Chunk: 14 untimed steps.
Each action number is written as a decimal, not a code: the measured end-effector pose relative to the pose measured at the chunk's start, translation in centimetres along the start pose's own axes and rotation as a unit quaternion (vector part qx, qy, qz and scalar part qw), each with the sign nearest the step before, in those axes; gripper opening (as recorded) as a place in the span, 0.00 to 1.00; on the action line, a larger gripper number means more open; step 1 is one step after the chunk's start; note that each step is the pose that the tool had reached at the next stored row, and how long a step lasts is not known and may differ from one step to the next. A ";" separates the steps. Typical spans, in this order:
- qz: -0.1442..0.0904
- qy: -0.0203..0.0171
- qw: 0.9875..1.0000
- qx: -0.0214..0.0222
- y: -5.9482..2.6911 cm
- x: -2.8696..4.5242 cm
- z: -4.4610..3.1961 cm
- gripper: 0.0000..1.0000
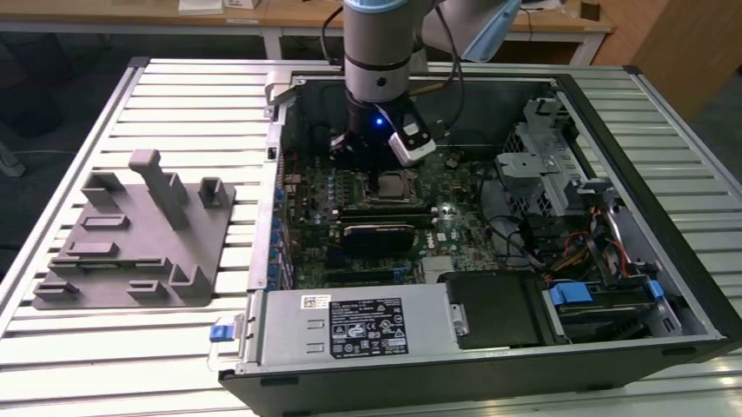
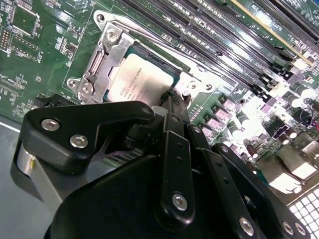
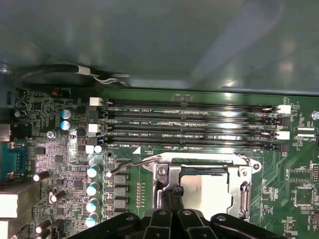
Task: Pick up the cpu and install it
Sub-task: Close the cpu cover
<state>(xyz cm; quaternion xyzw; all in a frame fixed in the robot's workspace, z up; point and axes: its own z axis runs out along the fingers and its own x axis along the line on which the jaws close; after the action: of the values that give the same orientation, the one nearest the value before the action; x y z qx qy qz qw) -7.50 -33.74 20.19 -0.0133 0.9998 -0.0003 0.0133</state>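
The tool [image 2: 171, 99] hangs low over the motherboard, its tips drawn narrow together with nothing between them, right at one edge of the cpu [image 2: 142, 79]. The cpu lies flat within the metal socket frame [image 2: 102, 57]. Beyond it run the memory slots [image 3: 194, 122]. The tips stand so near the chip's rim that, in my judgement, a sideways drift or a harder downward push could skew it in the socket and harm the contacts beneath.
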 end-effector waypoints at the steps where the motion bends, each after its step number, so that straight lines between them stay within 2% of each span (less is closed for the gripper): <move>1: 0.000 0.000 1.000 0.000 0.00 0.03 0.02 0.11; 14: 0.000 0.000 1.000 0.000 -0.07 0.14 0.29 0.11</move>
<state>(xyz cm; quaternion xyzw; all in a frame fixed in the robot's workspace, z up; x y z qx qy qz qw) -7.63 -33.82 19.90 -0.0137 0.9998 -0.0003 0.0133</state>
